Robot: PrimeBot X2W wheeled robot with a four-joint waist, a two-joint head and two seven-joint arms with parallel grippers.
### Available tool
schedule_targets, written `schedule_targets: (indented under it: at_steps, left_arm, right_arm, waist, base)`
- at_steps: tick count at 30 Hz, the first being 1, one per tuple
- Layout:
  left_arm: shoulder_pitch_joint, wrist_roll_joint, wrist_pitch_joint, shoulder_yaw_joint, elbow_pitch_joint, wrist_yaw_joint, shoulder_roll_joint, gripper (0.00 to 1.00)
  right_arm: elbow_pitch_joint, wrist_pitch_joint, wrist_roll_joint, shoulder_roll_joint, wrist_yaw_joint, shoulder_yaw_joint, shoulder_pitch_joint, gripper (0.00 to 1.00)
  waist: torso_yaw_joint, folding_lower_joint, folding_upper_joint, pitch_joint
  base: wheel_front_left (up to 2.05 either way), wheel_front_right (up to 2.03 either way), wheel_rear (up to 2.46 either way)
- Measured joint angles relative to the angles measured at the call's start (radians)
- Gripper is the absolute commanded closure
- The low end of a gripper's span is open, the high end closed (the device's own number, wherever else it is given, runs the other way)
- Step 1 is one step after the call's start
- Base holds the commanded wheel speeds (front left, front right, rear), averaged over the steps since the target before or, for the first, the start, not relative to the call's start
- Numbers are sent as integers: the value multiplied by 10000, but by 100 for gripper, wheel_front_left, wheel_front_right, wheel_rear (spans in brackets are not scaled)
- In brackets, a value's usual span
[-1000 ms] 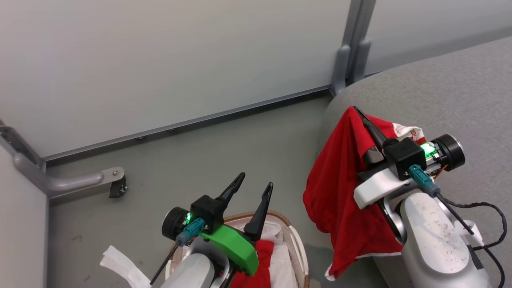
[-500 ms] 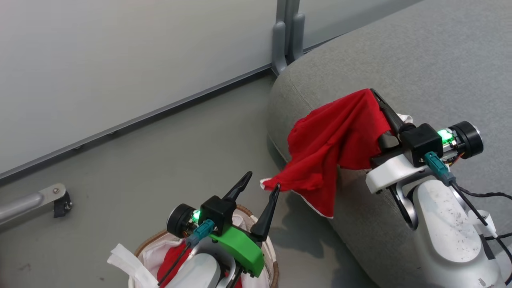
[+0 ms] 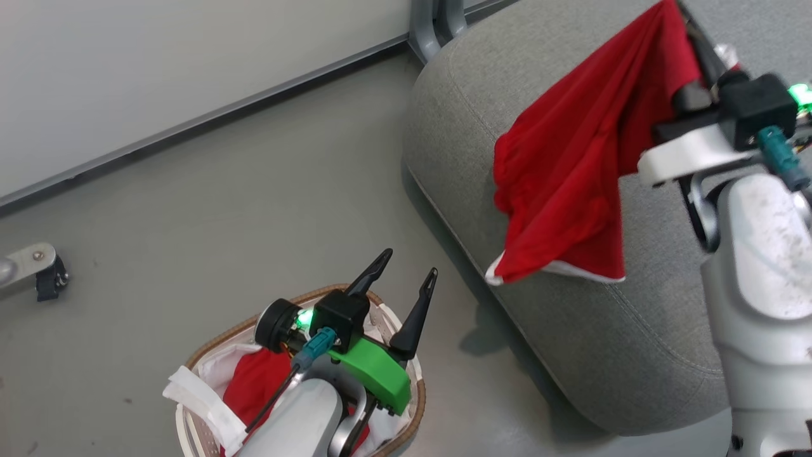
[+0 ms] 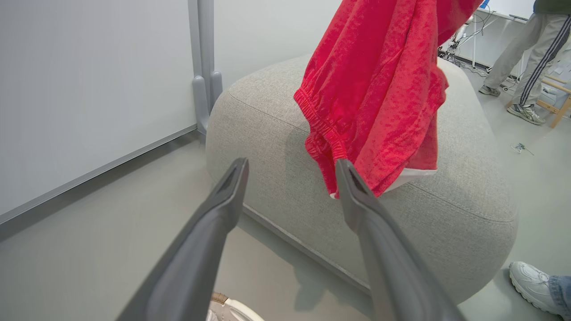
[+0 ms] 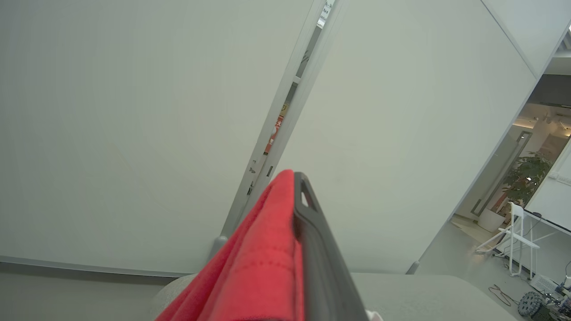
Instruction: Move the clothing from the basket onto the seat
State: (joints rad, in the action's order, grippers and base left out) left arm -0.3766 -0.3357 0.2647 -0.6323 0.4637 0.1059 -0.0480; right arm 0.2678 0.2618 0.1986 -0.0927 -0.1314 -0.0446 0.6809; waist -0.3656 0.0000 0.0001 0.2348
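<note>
My right gripper (image 3: 679,9) is shut on a piece of red clothing (image 3: 571,152) with white trim. It hangs in the air over the near corner of the grey seat (image 3: 463,127). In the right wrist view the red clothing (image 5: 263,258) drapes over the shut fingers of that gripper (image 5: 296,178). My left gripper (image 3: 409,263) stands open and empty above the basket (image 3: 209,349), where more red clothing (image 3: 254,381) lies. In the left wrist view its open fingers (image 4: 291,165) point at the hanging clothing (image 4: 374,89) and the seat (image 4: 267,133).
Grey partition walls with a post foot (image 3: 431,32) stand behind the seat, and a castor foot (image 3: 38,273) juts in at the left. White liner cloth (image 3: 196,400) lies inside the basket. A person's legs (image 4: 526,53) and a shoe (image 4: 535,281) are beside the seat.
The head camera has turned toward the seat. My right gripper has raised the red clothing higher and farther over the seat. The left gripper stays open above the basket.
</note>
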Motion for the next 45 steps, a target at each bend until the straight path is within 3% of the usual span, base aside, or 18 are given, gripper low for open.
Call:
schedule_targets:
  at_steps: [4,14,21,33,45]
  left_arm:
    - [-82,221,2,157,15,31,-42,0]
    - [-548,715,2,357,-251,81,-88,0]
    - [-798,918,0,424,-617,82,-82,0]
    - [-1232,1287,2,604,-1267,-6,-384,0]
    - [-1369,1350,-58,621,-1523,-178,-652,0]
  right_arm:
    - [73,0,265,-416,0,-477,1271,100]
    - [838,10,953,-2347,0,-1994,4241,100]
    - [2038,-165,1233,-2729,0,-2098,5203,100]
    - [4192,-6,1797,-1680,0,-3287,4896,100]
    - [4608,-2,2153,-1162,0,-4082,3514,100]
  waist:
    - [121,0,0,410]
    - [732,1,0,1389]
    - [1149,1,0,2180]
    - [1519,2,0,3753]
    - [1221,1,0,4497]
  base:
    - [0,0,0]
    - [0,0,0]
    - [0,0,0]
    - [0,0,0]
    - [0,0,0]
